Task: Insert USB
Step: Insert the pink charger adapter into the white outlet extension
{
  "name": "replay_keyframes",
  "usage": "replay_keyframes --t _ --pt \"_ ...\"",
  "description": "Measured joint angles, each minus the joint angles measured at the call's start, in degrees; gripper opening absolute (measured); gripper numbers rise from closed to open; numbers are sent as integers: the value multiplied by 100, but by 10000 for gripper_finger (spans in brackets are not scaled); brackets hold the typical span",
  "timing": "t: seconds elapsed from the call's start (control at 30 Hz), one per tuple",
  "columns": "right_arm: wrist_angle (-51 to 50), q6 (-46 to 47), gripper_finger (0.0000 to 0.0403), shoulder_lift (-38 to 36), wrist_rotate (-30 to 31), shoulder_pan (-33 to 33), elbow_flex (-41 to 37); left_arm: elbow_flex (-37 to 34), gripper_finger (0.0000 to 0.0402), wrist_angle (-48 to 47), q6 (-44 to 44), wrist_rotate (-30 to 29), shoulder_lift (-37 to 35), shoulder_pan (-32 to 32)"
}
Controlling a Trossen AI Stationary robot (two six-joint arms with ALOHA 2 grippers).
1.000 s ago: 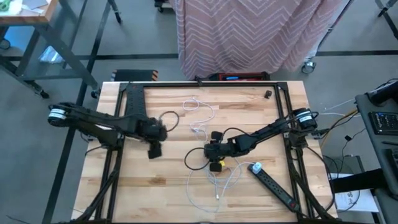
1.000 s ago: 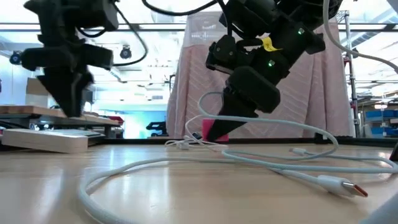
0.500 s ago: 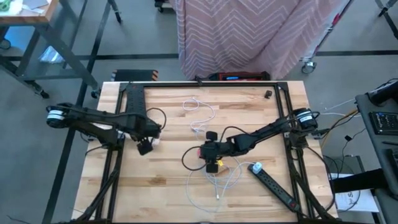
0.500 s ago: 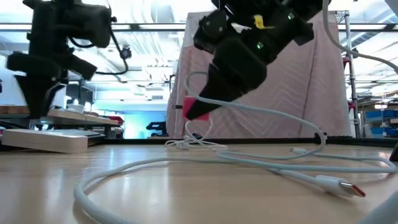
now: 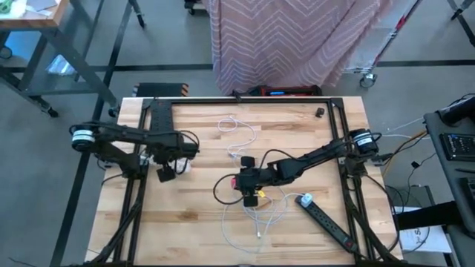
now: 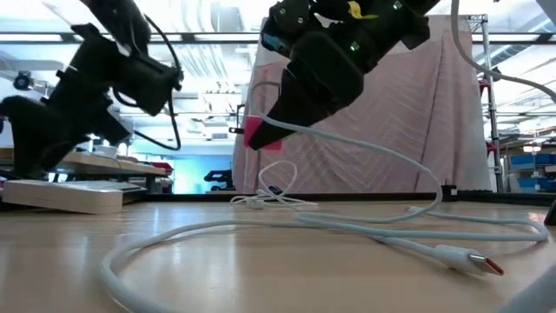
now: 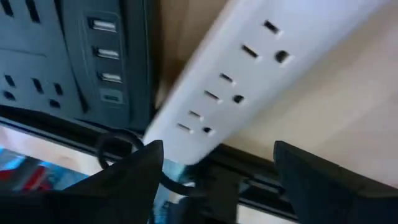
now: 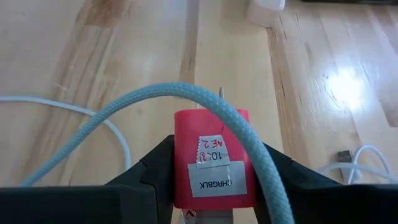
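Note:
My right gripper is shut on a red charger block labelled CHRGBLK, held above the table's middle. A pale braided cable arcs over the block and, in the low view, hangs to the table, ending in a USB-C plug. My left gripper is open over one end of a white power strip, which lies flat beside a black strip with USB ports. In the high view it is near the table's left edge. My right gripper pinches the red charger block by its two side faces between the fingers. The block is lifted clear of the table, with its metal prongs pointing away from the wrist. The cable runs slack across the top of the block.
A second black power strip lies slanted near the right near corner, a white plug at its end. Loose white cables loop over the middle and near part of the table. A small black part sits by the far edge.
My right gripper has risen and moved toward the table's left, carrying the red block from near the table top to well above it; the cable trails up behind it. My left gripper has moved toward the left edge, over the white power strip, and has tipped over.

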Motion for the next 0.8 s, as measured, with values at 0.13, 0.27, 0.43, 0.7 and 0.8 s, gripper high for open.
replay_keyframes --t 0.13,0.27,0.43,0.7,0.8 --pt "-194 -13 138 -9 -1 9 16 2 285 31 302 -361 372 24" --pt "-384 -7 138 -9 -1 13 14 -35 287 16 407 -379 733 24" --pt "-475 2 138 -7 -4 39 10 -94 289 -8 448 -400 1124 24" --pt "-606 131 138 -3 -1 163 10 -116 242 184 483 -457 1384 24" --pt "-628 160 138 -3 -2 227 10 -117 203 297 581 -351 1387 -26"
